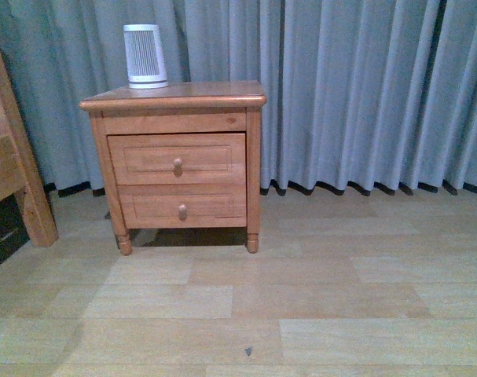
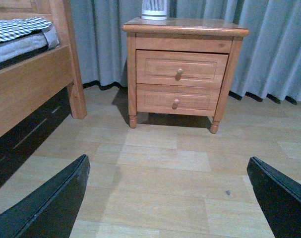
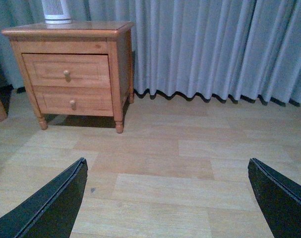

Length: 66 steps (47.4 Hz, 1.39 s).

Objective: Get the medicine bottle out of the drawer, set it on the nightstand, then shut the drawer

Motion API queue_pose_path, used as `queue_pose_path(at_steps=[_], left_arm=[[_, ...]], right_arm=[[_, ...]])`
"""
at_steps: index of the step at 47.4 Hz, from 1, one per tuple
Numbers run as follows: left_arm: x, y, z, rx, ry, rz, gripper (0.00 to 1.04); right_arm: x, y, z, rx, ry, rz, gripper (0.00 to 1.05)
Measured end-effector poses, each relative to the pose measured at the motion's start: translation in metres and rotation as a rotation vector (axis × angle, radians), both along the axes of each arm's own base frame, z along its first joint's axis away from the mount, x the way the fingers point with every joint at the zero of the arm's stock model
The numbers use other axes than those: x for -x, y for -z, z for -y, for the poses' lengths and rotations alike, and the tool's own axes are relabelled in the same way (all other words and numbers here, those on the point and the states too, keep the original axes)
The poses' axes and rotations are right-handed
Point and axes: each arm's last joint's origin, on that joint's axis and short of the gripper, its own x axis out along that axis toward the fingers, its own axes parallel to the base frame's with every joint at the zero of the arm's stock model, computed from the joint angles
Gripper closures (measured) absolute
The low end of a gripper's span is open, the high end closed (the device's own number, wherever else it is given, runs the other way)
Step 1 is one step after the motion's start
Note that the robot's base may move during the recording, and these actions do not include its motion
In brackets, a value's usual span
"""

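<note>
The reddish-brown nightstand (image 1: 175, 98) stands against the curtain, left of centre in the front view. It also shows in the left wrist view (image 2: 185, 27) and the right wrist view (image 3: 66, 29). Its upper drawer (image 1: 177, 159) is shut, with a round knob (image 1: 177, 164). The medicine bottle is hidden. My left gripper (image 2: 167, 198) is open and empty, well back from the nightstand above the floor. My right gripper (image 3: 167, 198) is open and empty, also far back. Neither gripper shows in the front view.
A tall white ribbed device (image 1: 144, 56) stands on the nightstand's top at the back left. The lower drawer (image 1: 183, 206) is shut. A wooden bed frame post (image 1: 22, 169) stands left of the nightstand. Grey curtains (image 1: 364, 86) hang behind. The floor is pale wood planks (image 1: 301, 298).
</note>
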Motion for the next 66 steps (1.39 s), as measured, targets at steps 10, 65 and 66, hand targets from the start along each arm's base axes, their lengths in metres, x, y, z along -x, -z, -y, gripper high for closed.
queue_pose_path(at_steps=[10,65,66], left_arm=[[0.0000,0.0000,0.0000,0.000,0.000,0.000,0.06],[0.0000,0.0000,0.0000,0.000,0.000,0.000,0.06],[0.0000,0.0000,0.0000,0.000,0.000,0.000,0.06]], right_arm=[[0.0000,0.0000,0.0000,0.000,0.000,0.000,0.07],[0.0000,0.0000,0.0000,0.000,0.000,0.000,0.07],[0.0000,0.0000,0.0000,0.000,0.000,0.000,0.07]])
